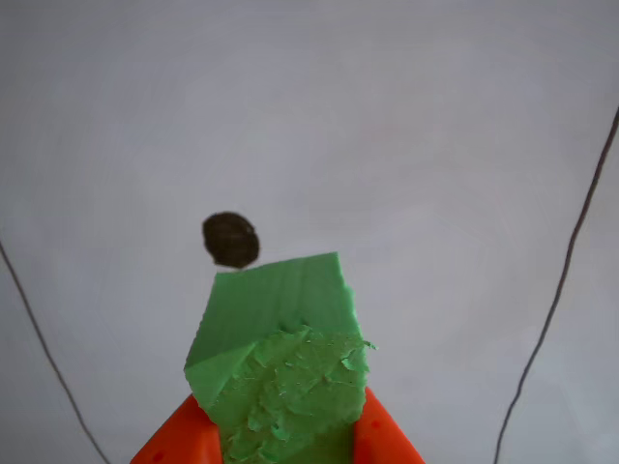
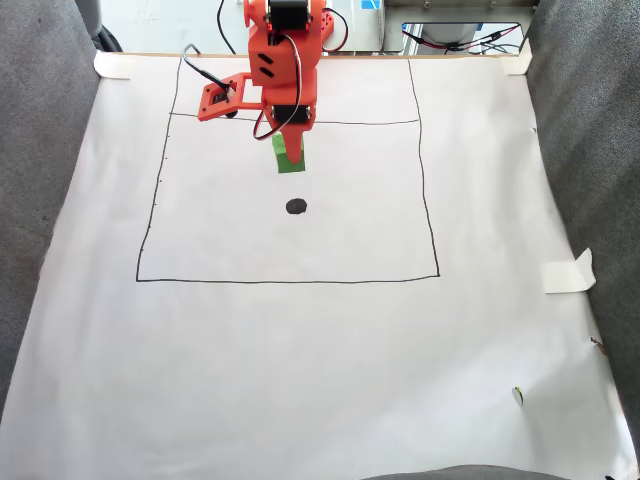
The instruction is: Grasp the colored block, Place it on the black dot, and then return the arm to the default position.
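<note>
White paper covers the table; we see the colored block [image 1: 280, 358] clamped between our gripper [image 1: 285, 440] fingers. It hangs short of the black dot [image 1: 230, 239], which lies just ahead, slightly left in the other view.

Your arm [image 2: 280, 60] is bright orange plastic with black motor blocks set into it. Thin black and red cables loop around it. Two pointed orange fingers [image 1: 179, 440] end the gripper [image 1: 280, 445].
</note>
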Controlling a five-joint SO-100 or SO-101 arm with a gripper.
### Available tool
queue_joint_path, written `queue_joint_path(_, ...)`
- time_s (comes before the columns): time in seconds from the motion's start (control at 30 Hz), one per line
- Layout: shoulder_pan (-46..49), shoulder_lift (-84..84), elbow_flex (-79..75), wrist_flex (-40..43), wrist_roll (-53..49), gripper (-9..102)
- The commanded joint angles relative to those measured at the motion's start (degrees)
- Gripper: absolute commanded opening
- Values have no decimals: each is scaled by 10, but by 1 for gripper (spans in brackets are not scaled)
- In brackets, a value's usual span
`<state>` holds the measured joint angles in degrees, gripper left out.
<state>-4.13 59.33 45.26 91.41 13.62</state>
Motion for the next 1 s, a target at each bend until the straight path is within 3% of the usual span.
queue_joint_path(0.0,0,-5,-37,-3,7,0)
queue_joint_path(0.97,4,-165,-183,-46,22,0)
